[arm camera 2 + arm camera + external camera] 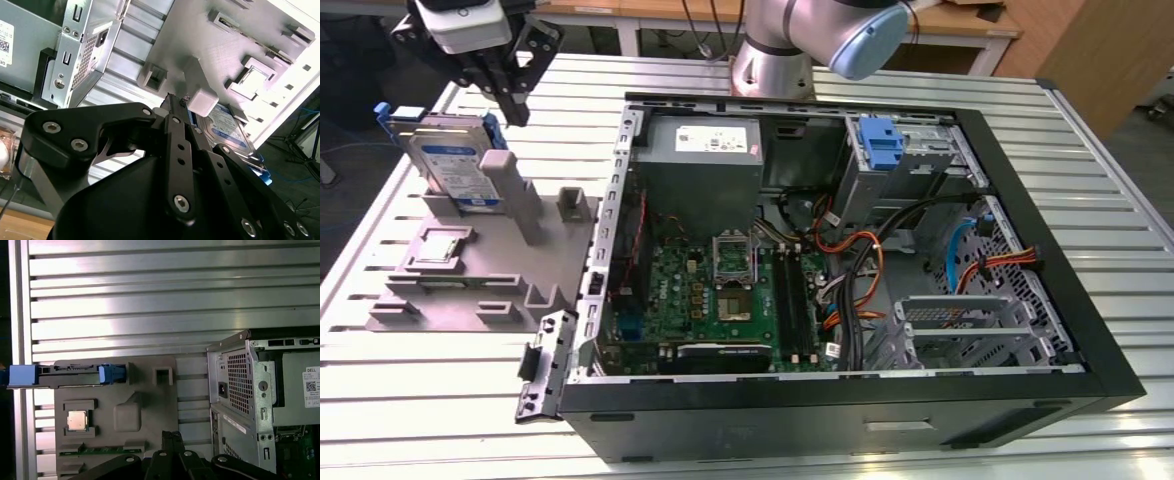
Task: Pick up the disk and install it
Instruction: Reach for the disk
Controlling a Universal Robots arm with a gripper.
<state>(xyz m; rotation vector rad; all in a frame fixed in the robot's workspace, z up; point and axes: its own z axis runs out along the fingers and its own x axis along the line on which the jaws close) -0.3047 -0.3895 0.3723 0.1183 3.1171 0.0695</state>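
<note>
Exterior view: the disk (454, 165) stands on edge in a matte grey plastic holder (467, 275) on the ribbed metal desk (427, 400), beside the open computer case (1067, 330). It is not yet grasped. Your gripper (516, 112) hangs near its upper edge, apart from it. In the first wrist view the black fingers (167, 437) are pressed together, pinching nothing.

Step, as judged: approach for the pick. A grasp would need you to spread the fingers and straddle the thin edge.

Drive: flat, rigid, silver-grey metal, glossy label, bright blue plastic bracket. Its faces are probably slick, so grip squarely.
</note>
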